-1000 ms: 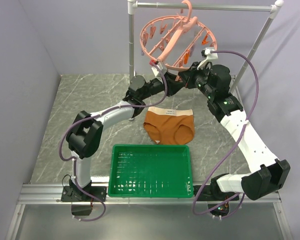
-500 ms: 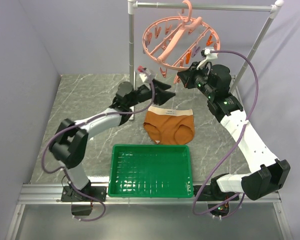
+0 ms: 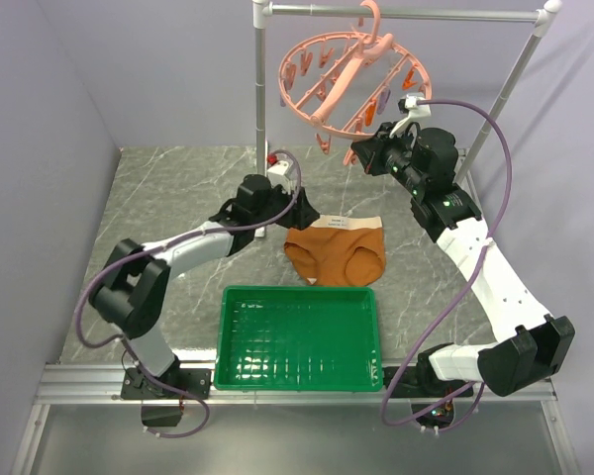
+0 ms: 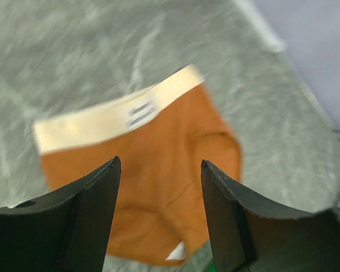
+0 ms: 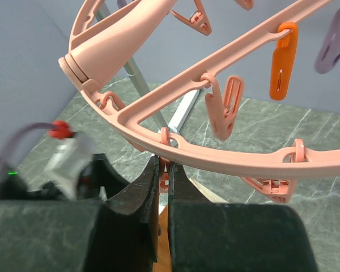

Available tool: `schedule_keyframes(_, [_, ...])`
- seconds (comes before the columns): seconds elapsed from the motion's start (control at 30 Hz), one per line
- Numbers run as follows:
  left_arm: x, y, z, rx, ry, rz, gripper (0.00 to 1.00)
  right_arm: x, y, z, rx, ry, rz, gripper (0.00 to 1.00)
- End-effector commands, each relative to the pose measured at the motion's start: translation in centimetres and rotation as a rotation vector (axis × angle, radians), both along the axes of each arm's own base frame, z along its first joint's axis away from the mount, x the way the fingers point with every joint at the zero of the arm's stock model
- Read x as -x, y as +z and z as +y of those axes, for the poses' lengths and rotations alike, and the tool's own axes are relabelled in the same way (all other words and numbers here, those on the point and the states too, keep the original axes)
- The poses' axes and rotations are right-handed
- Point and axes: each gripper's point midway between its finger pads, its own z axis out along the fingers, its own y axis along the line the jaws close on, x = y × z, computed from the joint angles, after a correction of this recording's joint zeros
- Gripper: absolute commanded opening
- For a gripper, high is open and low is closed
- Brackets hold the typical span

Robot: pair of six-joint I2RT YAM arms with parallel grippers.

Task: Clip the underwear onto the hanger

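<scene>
Left jaws spread wide above the underwear (image 4: pixel 158 141) on the tabletop (image 3: pixel 178 188), right jaws clenched on a hanger (image 3: pixel 342 71) clothespin (image 5: pixel 164 174).

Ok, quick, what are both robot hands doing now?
Left end effector: open, holding nothing.
Right end effector: shut on a pink clothespin.

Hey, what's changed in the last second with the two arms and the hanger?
The left claw drew back from the hanger and came down, opening, to hover over the underwear. The hanger shifted slightly. The right claw stays shut on a clothespin under the hanger's rim; underwear and green tray haven't moved.
</scene>
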Motion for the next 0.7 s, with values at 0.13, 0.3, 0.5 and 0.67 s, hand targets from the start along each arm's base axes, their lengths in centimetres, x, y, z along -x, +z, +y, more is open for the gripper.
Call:
schedule_keyframes(0.13, [-4.2, -6.0, 1.7, -0.199, 0.219, 0.176, 0.67, 0.0, 3.1, 0.0, -0.032, 0.005, -0.071, 0.00])
schedule_keyframes(0.3, [-6.7, -10.5, 3.1, -0.333, 0.389, 0.311, 0.68, -0.1, 2.8, -0.1, -0.032, 0.005, -0.064, 0.00])
schedule_keyframes(0.5, [-6.6, -12.7, 1.8, -0.380, 0.370, 0.315, 0.69, -0.1, 2.6, -0.2, -0.030, 0.002, -0.063, 0.00])
schedule_keyframes(0.67, [-5.5, -15.6, 1.3, -0.454, 0.374, 0.364, 0.71, -0.1, 2.1, -0.2, -0.024, 0.005, -0.056, 0.00])
